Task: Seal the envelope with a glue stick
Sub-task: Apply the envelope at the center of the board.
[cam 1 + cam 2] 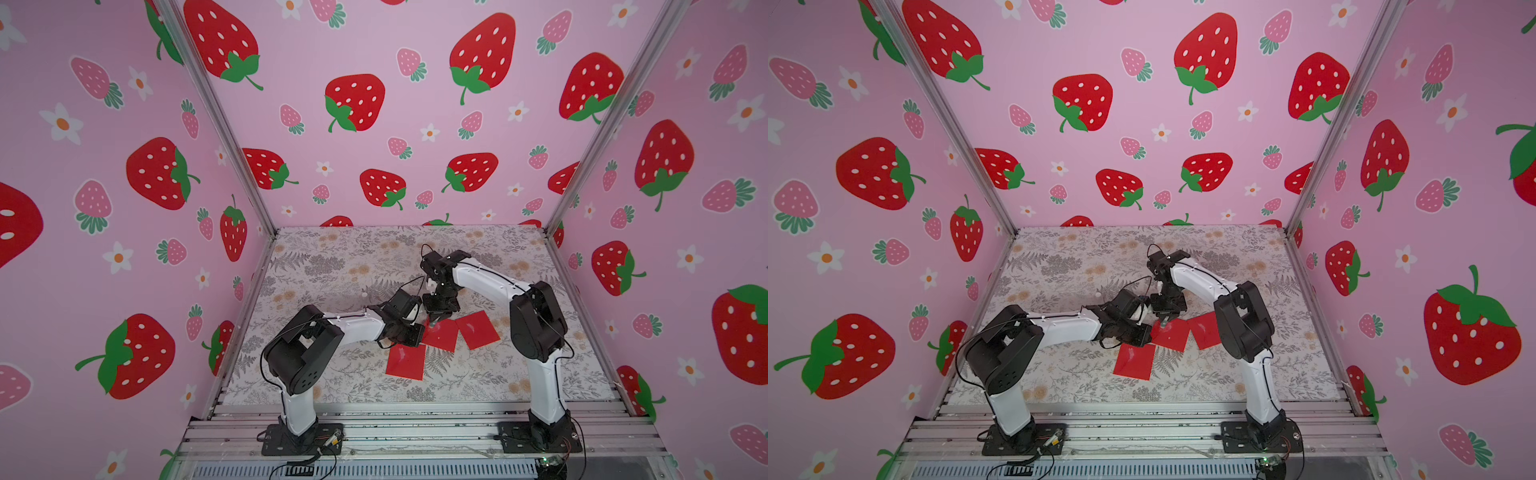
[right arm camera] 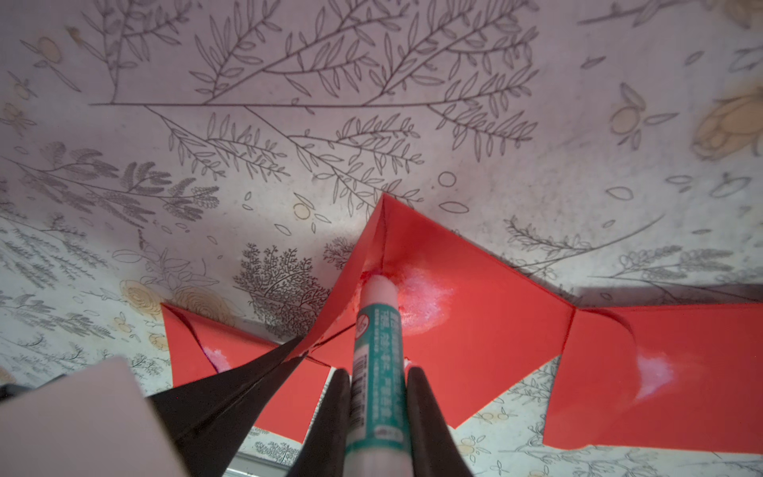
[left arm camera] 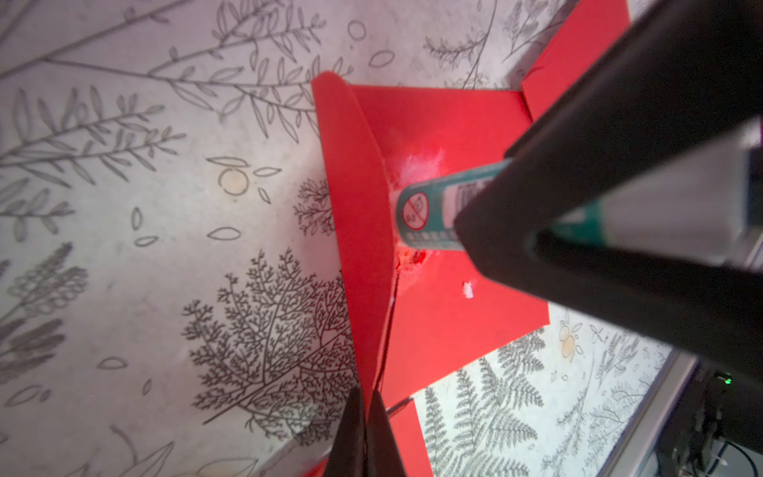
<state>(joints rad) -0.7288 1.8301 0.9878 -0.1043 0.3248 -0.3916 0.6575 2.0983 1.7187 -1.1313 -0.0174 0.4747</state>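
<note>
Three red envelopes lie on the floral table; the middle envelope (image 1: 444, 336) (image 2: 487, 326) is the one between my grippers. Its flap (image 3: 355, 198) (image 2: 363, 256) stands raised, and my left gripper (image 3: 365, 396) (image 1: 417, 337) is shut on the flap's edge. My right gripper (image 2: 375, 371) (image 1: 434, 318) is shut on the glue stick (image 2: 375, 342) (image 3: 429, 206), a white tube with a teal label. The stick's white tip presses into the fold under the flap. A shiny white glue smear (image 2: 421, 301) lies beside the tip.
A second red envelope (image 1: 405, 361) (image 1: 1133, 361) lies nearer the front. A third (image 1: 477, 329) (image 2: 660, 371) lies to the right, with glue marks. A small white object (image 1: 365, 294) sits behind the left wrist. Aluminium rails (image 1: 415, 428) border the front.
</note>
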